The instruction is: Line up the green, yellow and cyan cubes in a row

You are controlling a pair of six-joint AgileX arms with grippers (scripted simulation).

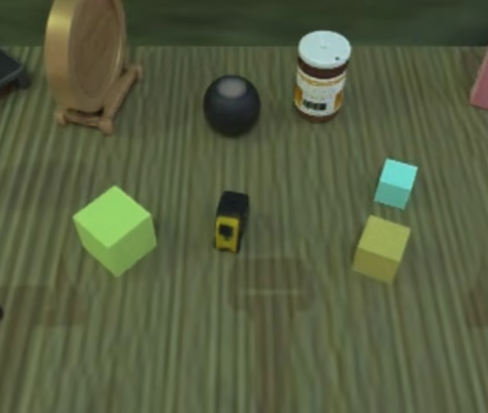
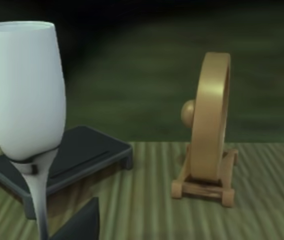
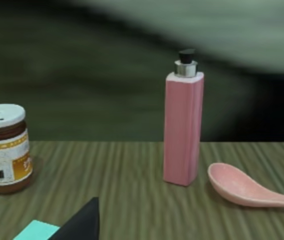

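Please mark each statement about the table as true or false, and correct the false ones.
1. The green cube lies on the table's left side. True.
2. The cyan cube is stacked on the yellow cube. False: both rest on the table, the cyan one just behind the yellow.
3. A tape measure sits between the green cube and the yellow cube. True.
4. The three cubes already form a row. False: the green cube is far from the other two.
5. The jar has a black lid. False: white.
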